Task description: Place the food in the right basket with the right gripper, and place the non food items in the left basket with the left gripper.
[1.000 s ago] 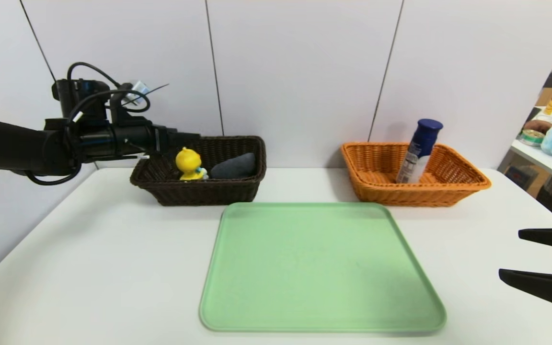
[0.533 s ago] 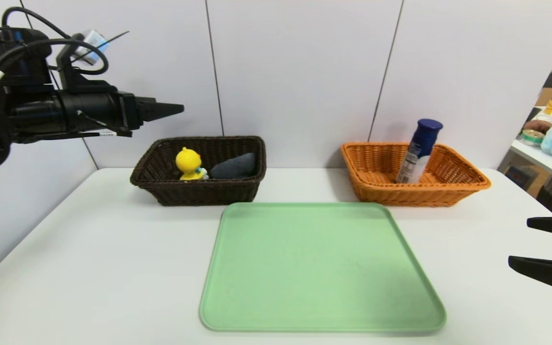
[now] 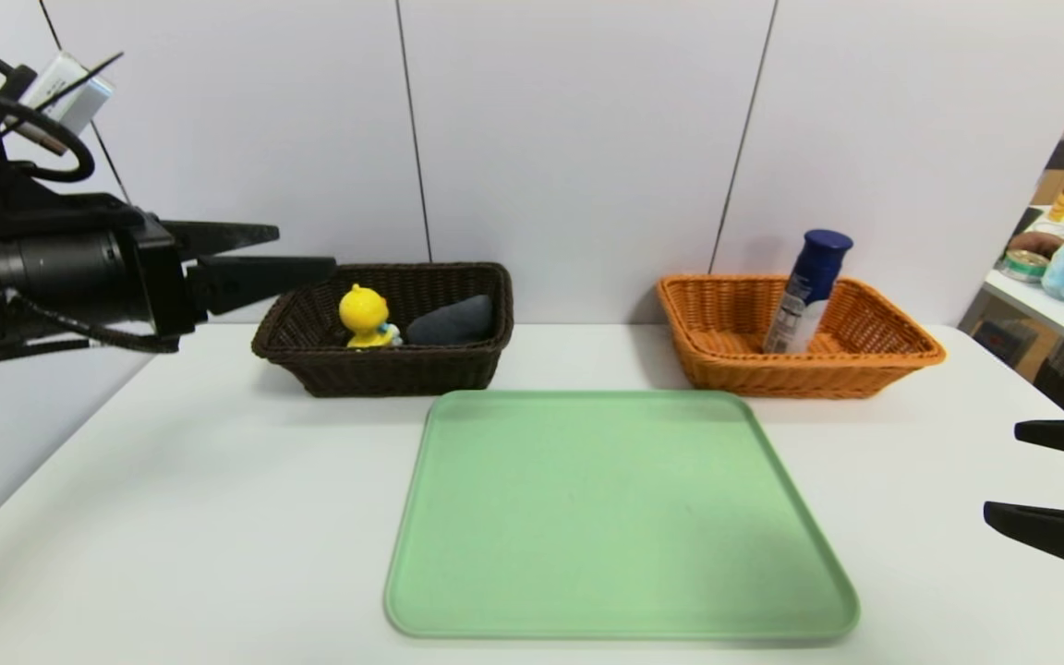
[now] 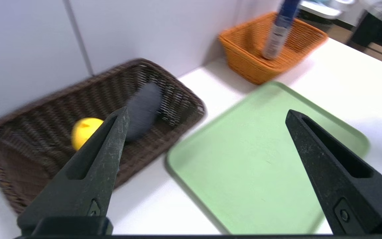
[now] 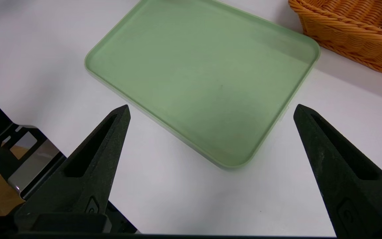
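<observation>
Our left claw, jaws wide apart and empty, hangs level beside the dark brown wicker basket, which holds one yellow duck toy and one grey oval pouch. Right of it the orange wicker basket holds one blue-capped spray can, leaning. Our right claw also gapes, nearer that orange basket. One flat green tray lies on the desk, nothing on it, so we judge sorting done
</observation>
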`<action>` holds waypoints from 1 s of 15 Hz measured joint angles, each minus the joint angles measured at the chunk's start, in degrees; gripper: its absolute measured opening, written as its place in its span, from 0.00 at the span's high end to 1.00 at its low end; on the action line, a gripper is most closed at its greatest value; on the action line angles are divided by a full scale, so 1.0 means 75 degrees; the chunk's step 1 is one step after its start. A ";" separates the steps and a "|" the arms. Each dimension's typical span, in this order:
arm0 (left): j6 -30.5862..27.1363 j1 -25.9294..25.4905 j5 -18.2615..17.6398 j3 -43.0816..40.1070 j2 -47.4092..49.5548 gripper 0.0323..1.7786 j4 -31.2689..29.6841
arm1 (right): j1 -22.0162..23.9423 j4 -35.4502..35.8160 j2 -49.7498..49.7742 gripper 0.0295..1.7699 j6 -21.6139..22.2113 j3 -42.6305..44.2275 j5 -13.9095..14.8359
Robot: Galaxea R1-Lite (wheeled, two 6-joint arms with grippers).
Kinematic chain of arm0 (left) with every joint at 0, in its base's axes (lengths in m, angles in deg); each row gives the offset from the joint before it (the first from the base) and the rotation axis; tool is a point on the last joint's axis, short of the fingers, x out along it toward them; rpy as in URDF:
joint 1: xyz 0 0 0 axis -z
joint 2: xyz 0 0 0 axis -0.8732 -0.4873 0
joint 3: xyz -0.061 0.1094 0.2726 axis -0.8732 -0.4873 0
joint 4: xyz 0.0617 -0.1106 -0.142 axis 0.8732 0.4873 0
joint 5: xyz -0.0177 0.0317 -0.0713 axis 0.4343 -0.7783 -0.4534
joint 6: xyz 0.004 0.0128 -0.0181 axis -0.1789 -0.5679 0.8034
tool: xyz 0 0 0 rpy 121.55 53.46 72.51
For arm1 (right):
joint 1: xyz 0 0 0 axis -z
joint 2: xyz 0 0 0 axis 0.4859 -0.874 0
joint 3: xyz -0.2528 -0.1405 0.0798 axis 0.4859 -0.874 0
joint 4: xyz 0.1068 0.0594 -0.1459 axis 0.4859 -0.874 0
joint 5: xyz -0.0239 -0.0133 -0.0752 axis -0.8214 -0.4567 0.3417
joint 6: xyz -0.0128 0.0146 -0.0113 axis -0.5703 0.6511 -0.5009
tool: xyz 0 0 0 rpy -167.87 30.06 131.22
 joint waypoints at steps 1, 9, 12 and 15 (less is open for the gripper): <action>-0.0070 0.0283 -0.0003 -0.0338 0.0254 0.06 0.0063 | -0.0052 -0.0003 0.0020 0.04 0.0000 -0.0024 0.0000; -0.0689 0.1504 0.0523 -0.2646 0.2059 0.05 0.0276 | 0.0111 -0.0301 0.0751 0.04 0.0146 -0.0239 0.0792; -0.0772 0.1242 0.1247 -0.3301 0.2779 0.05 0.0301 | 0.0610 -0.0380 0.1317 0.04 0.0140 -0.0520 0.0847; -0.0780 0.0562 0.1338 -0.3617 0.3485 0.05 0.0486 | 0.1248 -0.0727 0.1973 0.04 0.0029 -0.0675 0.0853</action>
